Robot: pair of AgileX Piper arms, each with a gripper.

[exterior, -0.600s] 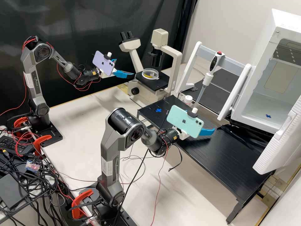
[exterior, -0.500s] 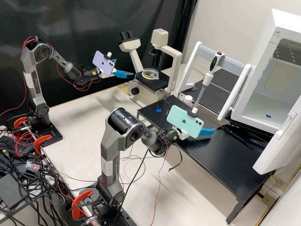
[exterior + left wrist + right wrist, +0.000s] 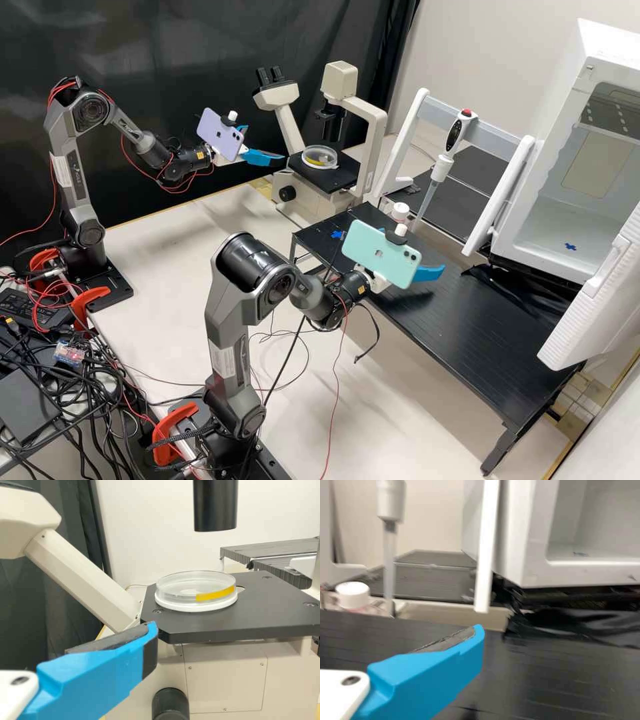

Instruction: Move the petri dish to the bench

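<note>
Blue left hand (image 3: 267, 143): fingers apart, near the microscope (image 3: 310, 197)
Petri dish (image 3: 320, 157): on the microscope's black stage (image 3: 337, 177)
Right hand (image 3: 430, 272): fingers apart, above black counter (image 3: 467, 317)

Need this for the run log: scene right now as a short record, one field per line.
petri_dish: petri dish on the microscope stage, yellow strip on its side
left_gripper: left gripper beside the stage, apart from the dish
right_gripper: right gripper above the black bench
bench_mark: blue cross
pipette: hanging pipette
task_state: dish not yet on bench
</note>
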